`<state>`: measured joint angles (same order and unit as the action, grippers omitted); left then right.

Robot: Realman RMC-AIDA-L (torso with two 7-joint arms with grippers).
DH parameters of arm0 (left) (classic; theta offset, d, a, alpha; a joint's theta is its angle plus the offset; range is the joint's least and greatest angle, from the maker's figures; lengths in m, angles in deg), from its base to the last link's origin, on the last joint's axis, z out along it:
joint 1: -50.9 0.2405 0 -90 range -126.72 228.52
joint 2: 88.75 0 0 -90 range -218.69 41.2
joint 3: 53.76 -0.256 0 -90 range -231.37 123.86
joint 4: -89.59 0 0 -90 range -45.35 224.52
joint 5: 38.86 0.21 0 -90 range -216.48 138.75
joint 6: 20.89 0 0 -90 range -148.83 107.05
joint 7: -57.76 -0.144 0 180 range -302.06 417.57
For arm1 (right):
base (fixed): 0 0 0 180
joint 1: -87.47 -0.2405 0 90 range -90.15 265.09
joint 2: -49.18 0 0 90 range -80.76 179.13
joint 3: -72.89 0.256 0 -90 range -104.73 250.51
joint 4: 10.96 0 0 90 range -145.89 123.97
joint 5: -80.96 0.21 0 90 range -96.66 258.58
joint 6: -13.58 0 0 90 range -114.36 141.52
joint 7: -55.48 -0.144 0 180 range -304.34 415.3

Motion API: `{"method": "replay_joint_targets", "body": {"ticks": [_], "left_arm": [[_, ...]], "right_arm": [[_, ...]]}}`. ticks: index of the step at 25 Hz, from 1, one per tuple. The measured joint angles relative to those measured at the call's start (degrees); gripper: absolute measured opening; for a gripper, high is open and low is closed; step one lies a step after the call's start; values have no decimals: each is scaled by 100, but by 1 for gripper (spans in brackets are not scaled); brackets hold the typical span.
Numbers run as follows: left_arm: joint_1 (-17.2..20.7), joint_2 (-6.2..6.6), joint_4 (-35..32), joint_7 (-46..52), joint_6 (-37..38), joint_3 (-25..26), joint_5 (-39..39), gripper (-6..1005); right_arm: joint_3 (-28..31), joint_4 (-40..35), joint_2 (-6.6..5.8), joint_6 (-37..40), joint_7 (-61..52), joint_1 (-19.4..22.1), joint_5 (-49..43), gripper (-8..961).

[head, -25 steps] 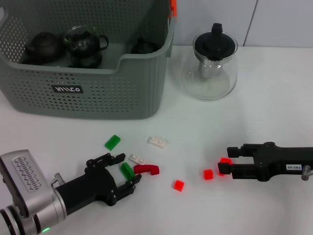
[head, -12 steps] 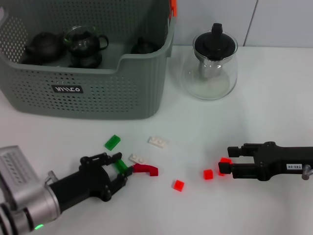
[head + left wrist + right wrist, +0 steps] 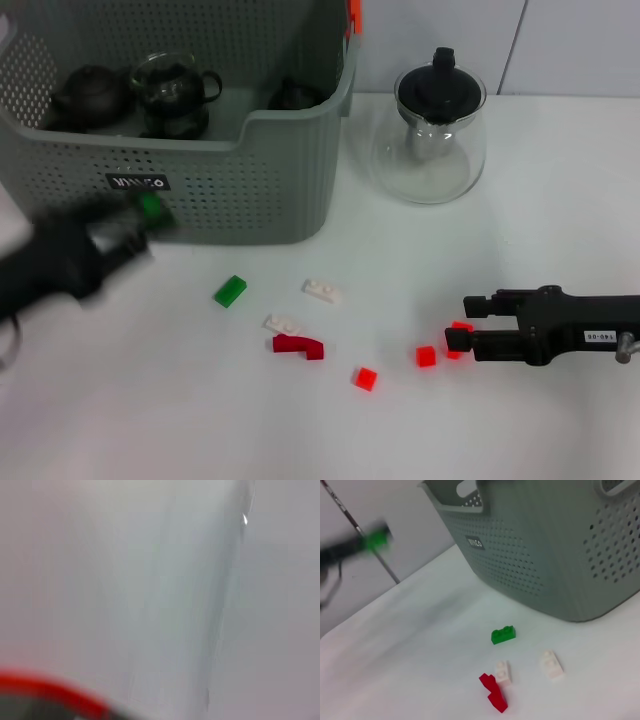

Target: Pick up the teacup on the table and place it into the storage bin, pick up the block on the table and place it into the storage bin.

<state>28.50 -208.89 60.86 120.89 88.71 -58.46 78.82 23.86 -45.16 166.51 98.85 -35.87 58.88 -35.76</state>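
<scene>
Since the earlier frame the left gripper (image 3: pixel 140 225) had swung up to the left of the head view, clenching a green block (image 3: pixel 151 208) before the storage bin (image 3: pixel 250 190), apparently to drop it inside. The right gripper (image 3: pixel 468 325) rested at lower right, jaws parted around a red block (image 3: pixel 459 331).

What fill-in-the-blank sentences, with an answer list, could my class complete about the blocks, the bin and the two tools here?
1. The left tool holds a ____ block.
2. The lid of the glass teapot is ____.
3. The label on the storage bin has ____ lettering.
4. The right tool rests near small ____ blocks.

Missing words: green; black; white; red
</scene>
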Motion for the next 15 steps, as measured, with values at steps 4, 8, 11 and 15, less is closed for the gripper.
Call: {"method": "replay_joint_targets", "body": {"ticks": [4,8,11,15], "left_arm": [[-546,287,-150,1242,-82,296,-655,456],[-1117,458,-517,2258,-816,190,-832,471],[-1518,576,-907,3154,-1627,-329,-805,482],[-1778,614,-1340,4122,-2811,-1502,-780,497]], "right_arm": [[-10,0,1,-2,-1,-14,0,737],[-21,1,4,-2,-6,-16,0,736],[-21,0,15,-2,-11,-16,0,736],[-21,1,32,-7,-13,-49,0,736]]}}
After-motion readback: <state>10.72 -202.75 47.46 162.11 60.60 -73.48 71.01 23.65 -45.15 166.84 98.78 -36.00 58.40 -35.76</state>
